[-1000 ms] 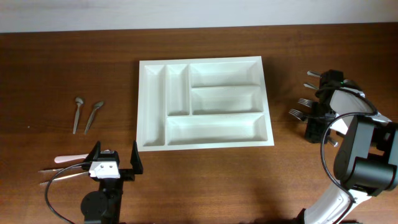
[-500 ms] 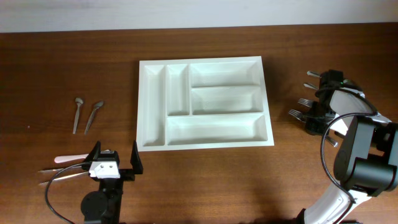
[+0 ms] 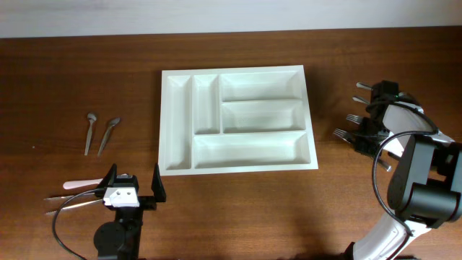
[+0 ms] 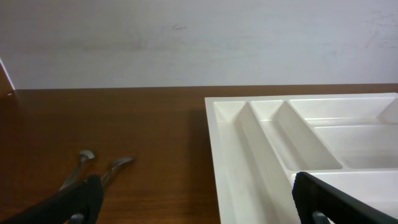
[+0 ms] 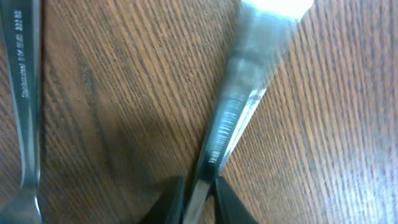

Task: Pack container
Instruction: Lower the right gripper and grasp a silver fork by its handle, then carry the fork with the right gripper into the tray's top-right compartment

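The white container (image 3: 164, 123) lies mid-table, its five compartments empty; its left part also shows in the left wrist view (image 4: 249, 155). My left gripper (image 3: 133, 184) hovers open in front of its near left corner, nothing between the fingers (image 4: 81, 199). At the right, two forks (image 3: 351, 118) (image 3: 341, 132) lie on the wood. My right gripper (image 3: 368, 139) is down over their handles. In the right wrist view it (image 5: 199, 193) is shut on one shiny fork handle (image 5: 239, 118), which rests on the table. A second handle (image 5: 25, 93) lies to the left.
Two spoons (image 3: 90, 130) (image 3: 110, 131) lie left of the container and also show in the left wrist view (image 4: 81, 168). Knives (image 3: 76, 185) lie by the left arm's base. More cutlery tips (image 3: 359, 87) poke out behind the right arm.
My right gripper has closed from wide open onto the fork handle. The left arm and the container have not moved.
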